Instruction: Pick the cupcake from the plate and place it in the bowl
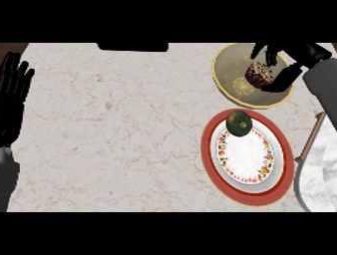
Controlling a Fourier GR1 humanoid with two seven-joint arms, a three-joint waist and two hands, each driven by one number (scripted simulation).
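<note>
Cupcake (259, 75): off the plate (247, 155), held over the bowl (233, 87) at the counter's 1 o'clock, right hand (287, 73) curled round it. Green fruit (239, 123): at the plate's 12 o'clock. Left hand (6, 99): open, resting at 9 o'clock. Risk: let go tilted, or near the bowl's 3 o'clock rim, the cupcake may topple.

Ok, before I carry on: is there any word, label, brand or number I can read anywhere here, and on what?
None: nothing in the head view can be read as text.
plate: flowered border only, no lettering.
bowl: a pale motif inside, no letters or numbers.
cupcake, held in the fingers of the right hand: no label shows.
</note>
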